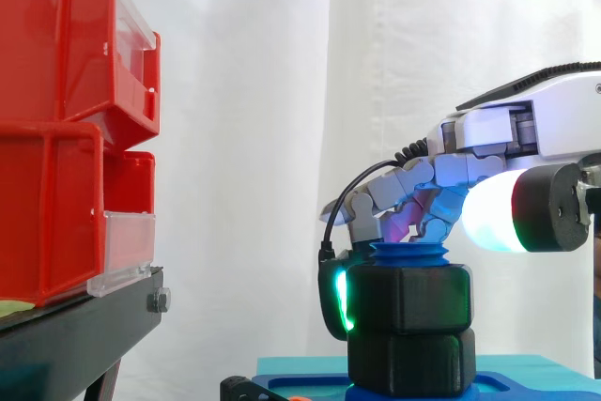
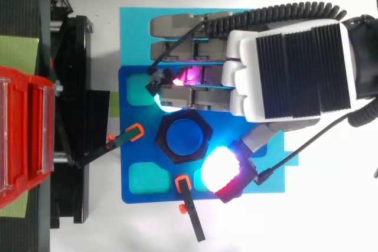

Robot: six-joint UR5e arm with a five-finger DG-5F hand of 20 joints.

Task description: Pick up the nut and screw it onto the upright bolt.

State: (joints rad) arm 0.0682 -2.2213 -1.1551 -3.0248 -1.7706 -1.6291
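Lower centre of the side view: one chunky black hexagonal nut (image 1: 408, 298), matte and flat-sided, sitting on the single upright blue bolt (image 2: 184, 136), whose ribbed tip pokes out above. Stacked directly on a second black hexagonal block (image 1: 410, 359). Not gripped by the hand (image 2: 289, 69), fingers (image 1: 340, 300) curled down with a green-glowing pad against the left face, white-glowing thumb (image 2: 220, 168) just beside the lower right corner seen from above. Beneath, one blue plate (image 2: 133, 146) with two orange-tipped clamps (image 2: 121, 140). Upper left, two stacked red bins (image 1: 56, 35).
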